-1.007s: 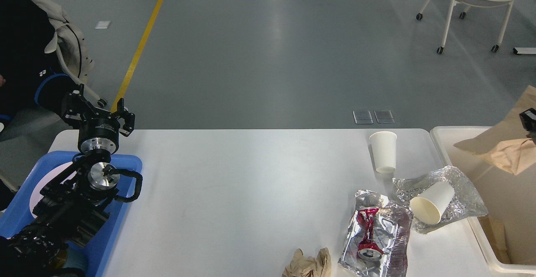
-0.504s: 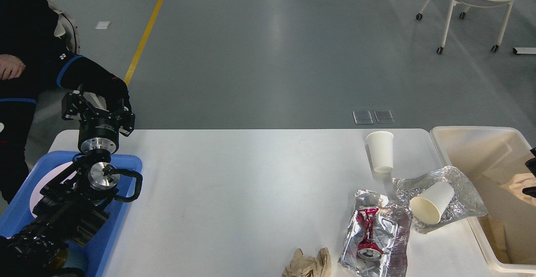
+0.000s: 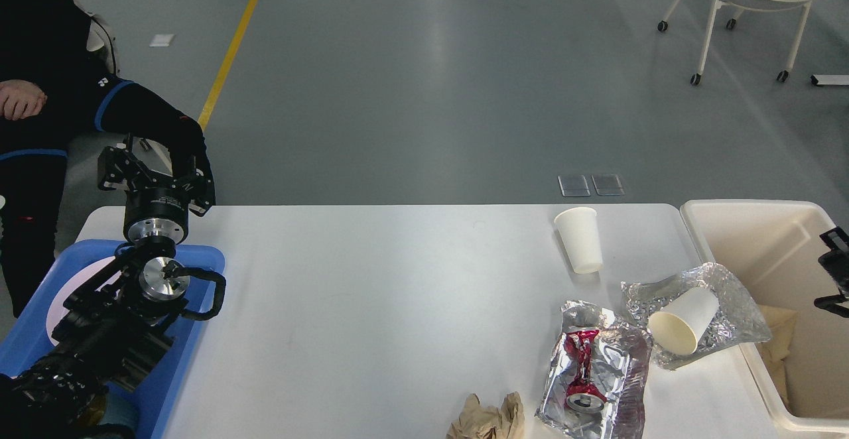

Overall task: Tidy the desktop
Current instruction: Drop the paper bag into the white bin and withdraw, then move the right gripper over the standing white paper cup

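The white desktop [image 3: 371, 293] carries litter at its right end. A white paper cup [image 3: 580, 240] lies on its side near the far edge. A tipped paper cup [image 3: 683, 323] lies on crumpled foil [image 3: 729, 306]. A crushed red can [image 3: 580, 369] lies on a foil sheet [image 3: 613, 359]. Crumpled brown paper [image 3: 487, 419] sits at the front edge. My left gripper [image 3: 156, 174] is open and empty above the far left corner. My right gripper [image 3: 834, 270] shows only at the right edge, over the cream bin [image 3: 749, 208], fingers apart and empty.
A blue tray [image 3: 202, 256] with a white plate [image 3: 66, 303] lies under my left arm. Brown paper [image 3: 777, 329] lies inside the bin. A person in black [image 3: 40, 107] sits just behind the left gripper. A wheeled chair [image 3: 749, 1] stands far back right.
The brown paper bag left my right gripper and dropped into the bin. The cup near the far edge has shifted left. The person's leg has come in behind the left gripper.
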Robot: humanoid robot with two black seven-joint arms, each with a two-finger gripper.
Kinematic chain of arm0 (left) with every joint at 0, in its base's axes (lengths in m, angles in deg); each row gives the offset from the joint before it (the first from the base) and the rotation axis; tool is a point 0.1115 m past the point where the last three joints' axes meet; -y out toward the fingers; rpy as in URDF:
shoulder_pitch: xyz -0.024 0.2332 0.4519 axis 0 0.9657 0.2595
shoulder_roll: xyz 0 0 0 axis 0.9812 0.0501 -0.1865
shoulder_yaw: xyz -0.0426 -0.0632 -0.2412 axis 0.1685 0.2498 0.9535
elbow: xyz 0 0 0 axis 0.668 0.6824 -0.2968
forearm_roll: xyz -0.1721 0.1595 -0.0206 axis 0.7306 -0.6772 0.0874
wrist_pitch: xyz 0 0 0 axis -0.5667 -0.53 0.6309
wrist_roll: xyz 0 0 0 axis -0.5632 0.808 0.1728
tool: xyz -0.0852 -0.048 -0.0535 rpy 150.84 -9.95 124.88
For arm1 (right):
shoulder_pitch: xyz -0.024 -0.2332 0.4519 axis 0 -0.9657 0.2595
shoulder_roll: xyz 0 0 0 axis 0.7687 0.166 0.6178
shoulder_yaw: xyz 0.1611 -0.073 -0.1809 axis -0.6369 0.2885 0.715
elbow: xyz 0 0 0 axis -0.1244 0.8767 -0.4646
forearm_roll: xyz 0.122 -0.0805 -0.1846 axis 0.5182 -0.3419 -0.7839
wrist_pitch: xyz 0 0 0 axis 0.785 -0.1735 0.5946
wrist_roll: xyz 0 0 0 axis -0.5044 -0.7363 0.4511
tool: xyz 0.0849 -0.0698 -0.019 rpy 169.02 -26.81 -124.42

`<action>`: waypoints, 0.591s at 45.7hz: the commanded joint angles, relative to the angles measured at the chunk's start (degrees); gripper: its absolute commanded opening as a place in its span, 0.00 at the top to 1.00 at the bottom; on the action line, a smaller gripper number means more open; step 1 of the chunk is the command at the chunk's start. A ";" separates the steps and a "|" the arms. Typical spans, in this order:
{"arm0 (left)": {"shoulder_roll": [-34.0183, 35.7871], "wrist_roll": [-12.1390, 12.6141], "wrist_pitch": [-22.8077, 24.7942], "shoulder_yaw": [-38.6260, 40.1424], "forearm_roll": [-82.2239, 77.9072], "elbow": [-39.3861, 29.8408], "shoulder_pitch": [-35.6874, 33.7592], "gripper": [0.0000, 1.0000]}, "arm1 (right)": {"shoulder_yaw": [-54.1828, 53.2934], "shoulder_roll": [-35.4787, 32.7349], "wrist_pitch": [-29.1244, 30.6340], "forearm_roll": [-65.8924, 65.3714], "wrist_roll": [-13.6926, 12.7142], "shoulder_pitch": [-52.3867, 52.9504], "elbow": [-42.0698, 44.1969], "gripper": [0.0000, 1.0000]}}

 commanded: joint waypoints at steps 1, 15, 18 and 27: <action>0.00 0.01 0.00 0.00 -0.01 0.00 0.00 0.02 | 0.09 0.52 0.00 -0.17 0.00 3.72 -4.41 0.00; 0.00 0.01 0.00 0.00 -0.01 0.00 0.00 0.02 | 10.01 -0.36 7.38 -0.87 -0.08 31.31 -28.75 0.00; 0.00 0.01 0.00 0.00 -0.01 0.00 0.00 0.02 | 13.18 2.09 10.36 -0.87 0.00 36.93 -33.76 0.00; 0.00 0.01 0.00 0.00 -0.01 0.00 0.00 0.02 | 16.87 4.73 17.58 -3.59 -0.08 55.74 -59.15 0.00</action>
